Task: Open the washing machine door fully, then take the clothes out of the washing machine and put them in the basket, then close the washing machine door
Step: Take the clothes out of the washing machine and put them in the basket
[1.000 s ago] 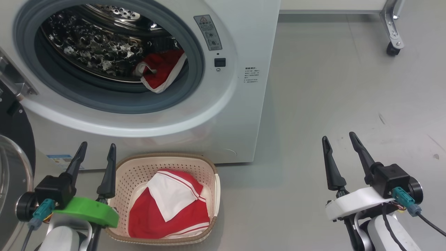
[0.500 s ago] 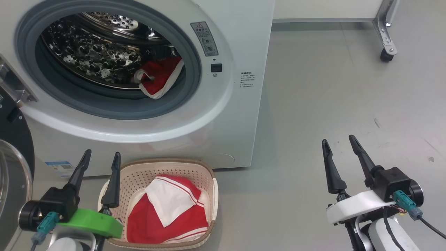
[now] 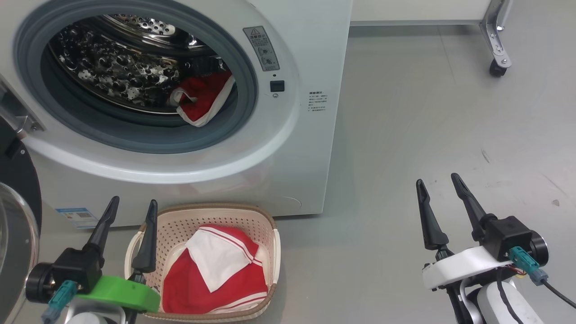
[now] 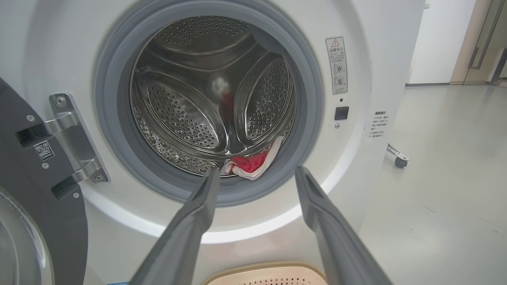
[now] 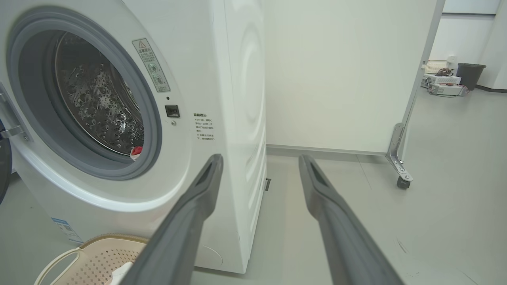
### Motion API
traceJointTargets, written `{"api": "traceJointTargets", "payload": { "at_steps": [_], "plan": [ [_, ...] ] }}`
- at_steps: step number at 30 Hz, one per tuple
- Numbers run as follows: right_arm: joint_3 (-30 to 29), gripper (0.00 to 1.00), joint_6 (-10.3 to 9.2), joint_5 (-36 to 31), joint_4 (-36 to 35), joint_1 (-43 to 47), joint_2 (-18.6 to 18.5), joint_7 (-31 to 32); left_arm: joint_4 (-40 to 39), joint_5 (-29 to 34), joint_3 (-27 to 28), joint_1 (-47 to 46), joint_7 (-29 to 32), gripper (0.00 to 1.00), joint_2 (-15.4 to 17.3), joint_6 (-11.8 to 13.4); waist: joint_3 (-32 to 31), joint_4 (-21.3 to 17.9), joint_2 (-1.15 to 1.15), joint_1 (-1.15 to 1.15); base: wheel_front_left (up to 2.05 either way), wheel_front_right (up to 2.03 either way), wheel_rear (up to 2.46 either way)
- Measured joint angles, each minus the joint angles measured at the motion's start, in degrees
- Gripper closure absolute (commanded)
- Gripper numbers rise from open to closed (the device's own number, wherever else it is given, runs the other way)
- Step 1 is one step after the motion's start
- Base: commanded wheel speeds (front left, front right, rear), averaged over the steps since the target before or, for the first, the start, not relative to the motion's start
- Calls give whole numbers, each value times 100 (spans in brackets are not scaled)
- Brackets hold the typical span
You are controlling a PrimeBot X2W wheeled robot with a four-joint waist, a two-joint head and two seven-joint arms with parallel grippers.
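Observation:
The washing machine [image 3: 292, 148] stands with its round opening uncovered. Its door [image 3: 18, 225] is swung out at the left edge, black rim and glass bowl showing. One piece of the red-and-white clothes [image 3: 202, 96] lies at the drum's front lip. Another piece of the clothes [image 3: 216, 270] lies in the cream basket [image 3: 216, 208] on the floor before the machine. My left gripper [image 3: 132, 200] hangs open and empty by the basket's left end, aimed at the drum and the red cloth [image 4: 249, 164]. My right gripper [image 3: 437, 178] is open and empty over bare floor, right of the machine.
A white panel [image 5: 340, 71] on a metal leg with a castor [image 3: 495, 67] stands behind and right of the machine. Grey floor stretches out to the right. A dark bin [image 5: 470, 75] and boxes sit far off in the right wrist view.
The head view has shifted a little, so the machine sits further left. My left gripper has sunk slightly lower in view beside the basket. Both grippers stay open; the clothes have not moved.

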Motion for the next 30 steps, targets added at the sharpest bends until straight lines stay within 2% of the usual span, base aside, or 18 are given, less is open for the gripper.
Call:
{"api": "traceJointTargets", "payload": {
  "at_steps": [18, 30],
  "plan": [
    [24, 0, 0, 0, -113, -1, 2, 8, -163, 55, 83, 87, 0, 0, -27, 0, 92, -36, 0, 0, 0, 0, 0],
    [90, 0, -9, -18, -311, -12, 18, 60, -258, 10, 88, 70, 0, 0, 49, 0, 530, -178, 0, 0, 0, 0, 0]
  ]
}}
